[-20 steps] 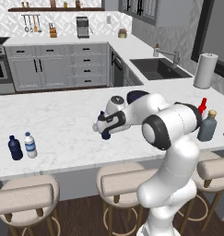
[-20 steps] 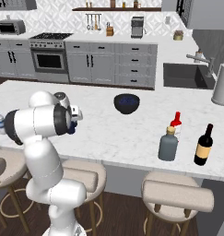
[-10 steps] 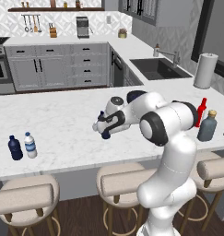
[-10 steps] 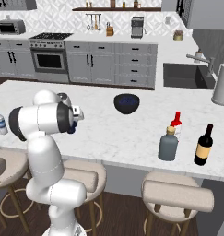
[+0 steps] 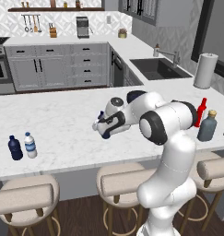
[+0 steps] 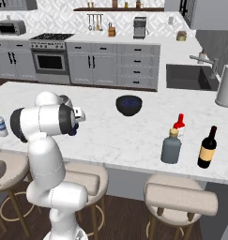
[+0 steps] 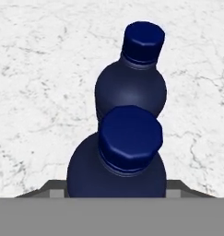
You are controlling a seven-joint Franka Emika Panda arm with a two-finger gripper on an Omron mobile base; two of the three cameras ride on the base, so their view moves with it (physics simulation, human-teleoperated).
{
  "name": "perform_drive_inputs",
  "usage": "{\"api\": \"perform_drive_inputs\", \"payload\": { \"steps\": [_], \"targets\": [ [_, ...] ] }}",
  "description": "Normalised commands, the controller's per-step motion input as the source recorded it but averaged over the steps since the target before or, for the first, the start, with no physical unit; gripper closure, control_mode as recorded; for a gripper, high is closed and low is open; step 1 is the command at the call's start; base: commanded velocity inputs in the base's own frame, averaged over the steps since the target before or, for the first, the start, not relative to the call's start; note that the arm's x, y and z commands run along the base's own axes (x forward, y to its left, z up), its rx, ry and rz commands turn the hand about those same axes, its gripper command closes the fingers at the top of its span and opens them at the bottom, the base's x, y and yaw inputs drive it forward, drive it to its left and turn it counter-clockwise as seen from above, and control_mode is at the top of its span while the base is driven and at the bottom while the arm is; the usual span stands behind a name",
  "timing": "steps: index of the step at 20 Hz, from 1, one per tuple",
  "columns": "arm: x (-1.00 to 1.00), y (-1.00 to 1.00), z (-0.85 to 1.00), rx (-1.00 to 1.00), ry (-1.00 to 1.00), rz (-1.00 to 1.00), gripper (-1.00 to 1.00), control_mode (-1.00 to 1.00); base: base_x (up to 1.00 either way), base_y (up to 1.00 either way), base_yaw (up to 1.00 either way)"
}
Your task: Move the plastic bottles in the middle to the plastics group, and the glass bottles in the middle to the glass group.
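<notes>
Navy-blue plastic bottles with dark caps stand upright in the hand view, two of them, long axes vertical and caps toward the camera. We look down on the nearer one at the bottom centre. The second navy bottle stands just behind it, and the two seem to touch. White marble counter lies all round them. Grey finger pads sit close at both sides of the nearer bottle, but we cannot tell whether they are clamped on it.

From the left base view, the gripper is low over the middle of the white marble island, and the arm covers most of the bottles there. At the island's left stand a small navy bottle and a clear blue-capped bottle with a blue label, side by side. At the right are a slender red bottle and a squat grey-blue bottle with a tan stopper.

From the right base view, the grey-blue bottle stands in front of the red one, with a dark brown-black bottle just beside. A dark bowl sits mid-island.
</notes>
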Motion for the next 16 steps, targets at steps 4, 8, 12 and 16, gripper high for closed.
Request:
{"api": "perform_drive_inputs", "payload": {
  "steps": [4,8,12,16],
  "targets": [
    [-0.06,0.01,-0.03,0.0,-0.02,0.0,1.0,-1.0,0.0,0.0,0.0],
    [-0.55,0.12,0.16,0.1,0.0,0.0,1.0,-1.0,0.0,0.0,0.0],
    [-0.73,0.19,0.25,0.12,0.0,0.0,1.0,-1.0,0.0,0.0,0.0],
    [-0.78,0.48,0.13,0.02,0.0,0.05,1.0,-1.0,0.0,0.0,0.0]
  ]
}}
